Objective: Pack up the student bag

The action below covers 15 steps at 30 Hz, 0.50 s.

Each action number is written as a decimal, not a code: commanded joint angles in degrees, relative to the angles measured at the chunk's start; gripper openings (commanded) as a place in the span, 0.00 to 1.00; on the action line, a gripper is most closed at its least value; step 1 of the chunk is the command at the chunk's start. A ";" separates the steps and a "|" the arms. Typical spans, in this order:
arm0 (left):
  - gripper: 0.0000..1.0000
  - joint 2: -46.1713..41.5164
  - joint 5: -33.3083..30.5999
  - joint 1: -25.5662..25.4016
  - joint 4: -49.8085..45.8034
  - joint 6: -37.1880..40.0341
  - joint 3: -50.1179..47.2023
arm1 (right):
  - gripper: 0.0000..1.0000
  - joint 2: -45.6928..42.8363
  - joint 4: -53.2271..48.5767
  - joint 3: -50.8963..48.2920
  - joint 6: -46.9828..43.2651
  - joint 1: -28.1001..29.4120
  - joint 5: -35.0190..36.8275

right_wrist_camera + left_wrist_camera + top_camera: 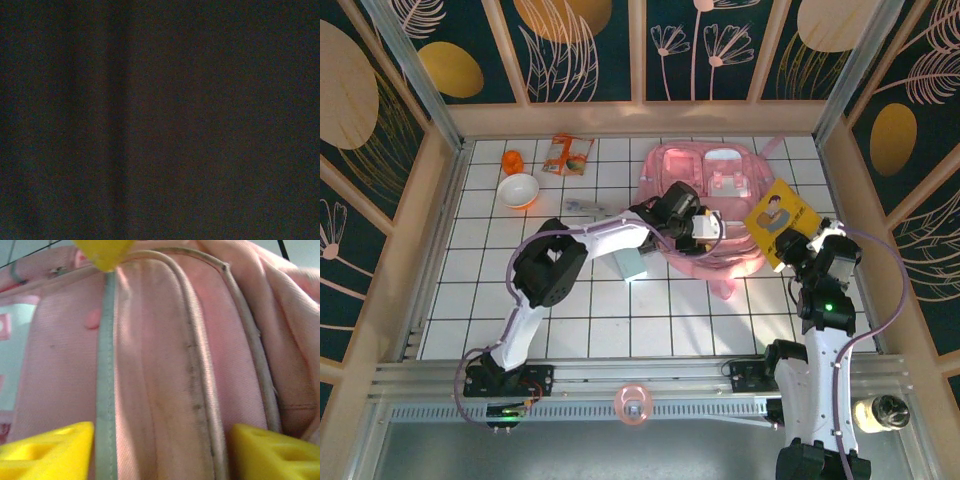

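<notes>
Yellow fingers (45,452) of our left gripper (160,455) stand spread, a ridge of the large soft pink fabric backpack (150,365) between them; it lies far on the white tiled table (620,300). The right gripper (790,243) pinches the flat yellow book (778,215).

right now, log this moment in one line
left end effector: open over pink backpack | right end effector: holding yellow book beside backpack

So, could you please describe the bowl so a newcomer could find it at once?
From the big pink student bag, look left across the white tiled table to its far left corner. The bowl sits there beside a small orange object and an orange snack packet. It is round, white inside with an orange outside.
</notes>
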 commanded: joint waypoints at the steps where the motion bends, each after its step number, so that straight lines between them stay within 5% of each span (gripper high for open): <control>1: 0.44 -0.50 -1.98 0.08 -1.13 1.07 -1.89 | 0.00 -0.76 3.15 2.51 -0.50 -0.14 -1.55; 4: 0.03 -5.04 -2.96 0.07 2.79 -2.35 -7.87 | 0.00 -0.71 3.58 2.60 -0.57 -0.15 -2.05; 5: 0.00 -6.45 -3.51 0.08 3.33 -3.32 -9.67 | 0.00 -0.65 4.02 2.52 -0.40 -0.14 -2.65; 15: 0.00 -20.54 -7.89 0.01 8.33 -20.12 -27.87 | 0.00 3.11 12.18 1.40 1.84 -0.06 -14.42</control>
